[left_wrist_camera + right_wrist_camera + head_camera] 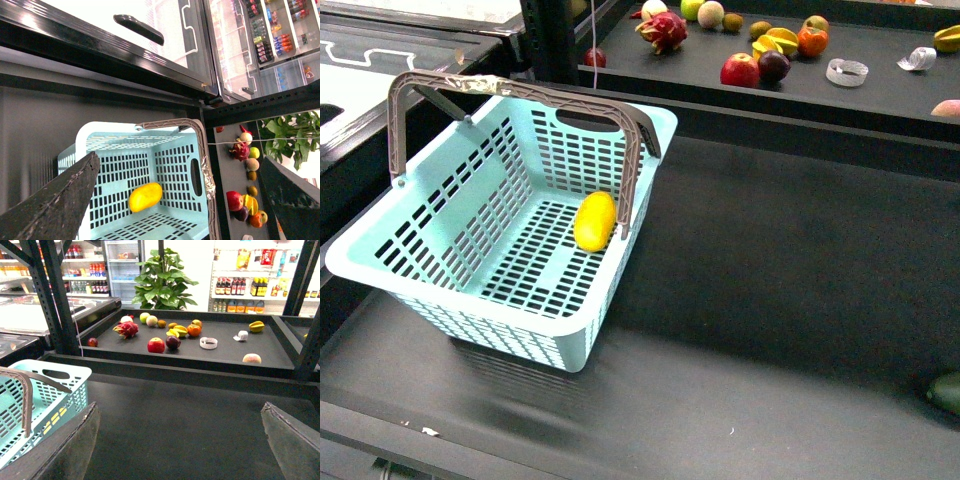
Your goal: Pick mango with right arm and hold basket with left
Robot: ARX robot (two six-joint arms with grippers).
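Note:
The yellow-orange mango (595, 221) lies on the floor of the pale blue basket (440, 290), against its right wall. The basket stands at the left of the dark table with its grey-brown handles (430, 85) up. Neither arm shows in the front view. In the left wrist view the mango (145, 196) and the basket (175, 165) lie beyond my left gripper (182, 200), which is open, empty and apart from the basket. My right gripper (182, 440) is open and empty over bare table, with the basket's corner (60, 405) beside it.
A raised black shelf (880, 95) at the back holds several fruits: a red apple (739, 70), a dragon fruit (663, 30), a star fruit (778, 43) and others. A dark green fruit (947, 393) sits at the table's right edge. A glass-topped freezer (380, 45) stands at far left.

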